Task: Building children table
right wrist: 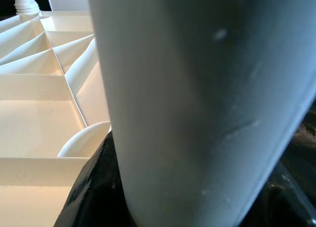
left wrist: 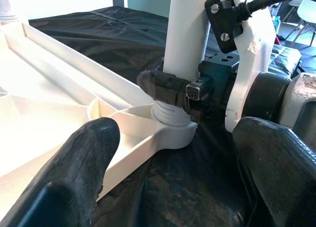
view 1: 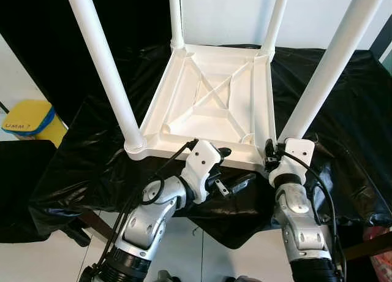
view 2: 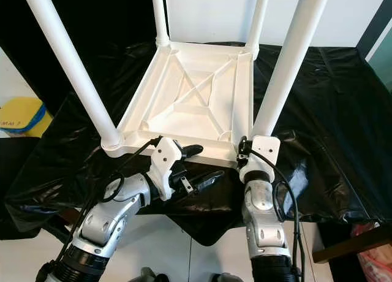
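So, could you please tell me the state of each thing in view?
Tabletop: upside down on the black sheet.
Near-right leg: standing in its socket, gripped at its base.
Other three legs: upright in their corners.
Right hand: shut on the near-right leg.
Left hand: open, beside the tabletop's near edge.

Four legs fence open tabletop underside

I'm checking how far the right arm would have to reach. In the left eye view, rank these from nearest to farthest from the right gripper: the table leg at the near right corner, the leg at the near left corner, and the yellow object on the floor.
From the right gripper:
1. Near right leg, gripped at its base.
2. Near left leg, across the tabletop's front edge.
3. Yellow object, far left, beyond the black sheet.
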You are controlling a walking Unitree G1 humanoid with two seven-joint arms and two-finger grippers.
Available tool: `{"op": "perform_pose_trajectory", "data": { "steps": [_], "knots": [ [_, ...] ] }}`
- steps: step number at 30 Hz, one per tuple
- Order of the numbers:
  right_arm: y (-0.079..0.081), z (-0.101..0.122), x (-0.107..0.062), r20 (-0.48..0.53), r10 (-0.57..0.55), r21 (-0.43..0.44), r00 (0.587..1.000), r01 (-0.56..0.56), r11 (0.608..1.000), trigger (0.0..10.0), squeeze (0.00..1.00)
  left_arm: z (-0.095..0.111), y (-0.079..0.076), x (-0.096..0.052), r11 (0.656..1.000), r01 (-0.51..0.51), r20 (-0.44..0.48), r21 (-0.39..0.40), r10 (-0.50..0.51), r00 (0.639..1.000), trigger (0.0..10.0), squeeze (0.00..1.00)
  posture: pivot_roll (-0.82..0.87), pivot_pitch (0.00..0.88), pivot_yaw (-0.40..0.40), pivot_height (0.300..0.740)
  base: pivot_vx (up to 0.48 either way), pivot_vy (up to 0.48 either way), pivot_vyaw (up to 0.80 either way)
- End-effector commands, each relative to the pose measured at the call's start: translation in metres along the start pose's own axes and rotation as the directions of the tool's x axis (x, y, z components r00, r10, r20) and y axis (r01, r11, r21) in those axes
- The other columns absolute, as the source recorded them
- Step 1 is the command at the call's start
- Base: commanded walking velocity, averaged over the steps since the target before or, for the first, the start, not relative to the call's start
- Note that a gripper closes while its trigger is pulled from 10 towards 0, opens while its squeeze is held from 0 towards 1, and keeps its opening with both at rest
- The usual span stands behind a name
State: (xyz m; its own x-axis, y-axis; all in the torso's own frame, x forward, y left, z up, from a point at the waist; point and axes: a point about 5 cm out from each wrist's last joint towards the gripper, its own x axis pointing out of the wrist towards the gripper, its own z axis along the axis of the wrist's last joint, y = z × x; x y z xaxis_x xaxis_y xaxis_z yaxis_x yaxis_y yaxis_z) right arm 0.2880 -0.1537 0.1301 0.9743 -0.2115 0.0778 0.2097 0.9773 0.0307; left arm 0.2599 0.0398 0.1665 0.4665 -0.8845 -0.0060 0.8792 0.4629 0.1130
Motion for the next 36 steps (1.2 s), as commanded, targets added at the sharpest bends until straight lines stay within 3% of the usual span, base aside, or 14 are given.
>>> {"op": "perform_pose_trajectory", "data": {
  "steps": [1,18,19,20,27,33,34,36],
  "knots": [
    [-0.002,-0.017,-0.006,-0.091,-0.003,-0.013,0.996,0.002,1.000,10.0,0.00,-0.004,-0.003,0.001,1.000,-0.018,-0.015,-0.010,0.018,1.000,10.0,0.00,-0.09,0.095,-0.003,0.740,0.000,0.000,0.00],
    [0.003,-0.010,-0.004,-0.060,-0.003,-0.015,0.998,0.002,1.000,10.0,0.00,-0.003,-0.001,0.001,1.000,-0.018,-0.014,-0.006,0.018,1.000,10.0,0.00,-0.09,0.082,-0.003,0.740,0.000,0.000,0.00],
    [0.003,-0.009,-0.004,-0.058,0.006,-0.012,0.998,-0.006,1.000,10.0,0.82,-0.003,-0.001,0.001,1.000,-0.017,-0.014,-0.006,0.017,1.000,10.0,0.00,-0.09,0.082,-0.003,0.740,0.000,0.000,0.00],
    [0.002,-0.008,-0.004,-0.048,0.018,-0.009,0.999,-0.019,1.000,10.0,1.00,-0.003,-0.002,0.001,1.000,-0.017,-0.014,-0.005,0.017,1.000,10.0,0.00,-0.09,0.081,-0.003,0.740,0.000,0.000,0.00],
    [-0.004,-0.001,-0.004,0.008,0.086,-0.006,0.996,-0.086,0.996,10.0,1.00,-0.004,-0.002,0.001,1.000,-0.017,-0.015,-0.006,0.017,1.000,10.0,0.00,-0.09,0.083,0.001,0.740,0.000,0.000,0.00],
    [-0.011,0.004,-0.007,0.058,0.249,0.011,0.967,-0.250,0.968,10.0,1.00,-0.003,-0.002,0.001,1.000,-0.013,-0.017,-0.005,0.013,1.000,10.0,0.00,-0.10,0.085,0.006,0.740,0.000,0.000,0.00],
    [-0.016,0.005,-0.007,0.060,0.333,0.010,0.941,-0.334,0.943,10.0,1.00,-0.003,-0.001,0.002,1.000,-0.009,-0.017,-0.005,0.009,1.000,10.0,0.00,-0.10,0.085,0.009,0.740,0.000,0.000,0.00],
    [-0.017,0.005,-0.007,0.059,0.356,0.012,0.933,-0.357,0.934,10.0,1.00,-0.003,-0.001,0.002,1.000,-0.009,-0.017,-0.005,0.008,1.000,10.0,0.00,-0.10,0.085,0.009,0.740,0.000,0.000,0.00]
  ]
}}
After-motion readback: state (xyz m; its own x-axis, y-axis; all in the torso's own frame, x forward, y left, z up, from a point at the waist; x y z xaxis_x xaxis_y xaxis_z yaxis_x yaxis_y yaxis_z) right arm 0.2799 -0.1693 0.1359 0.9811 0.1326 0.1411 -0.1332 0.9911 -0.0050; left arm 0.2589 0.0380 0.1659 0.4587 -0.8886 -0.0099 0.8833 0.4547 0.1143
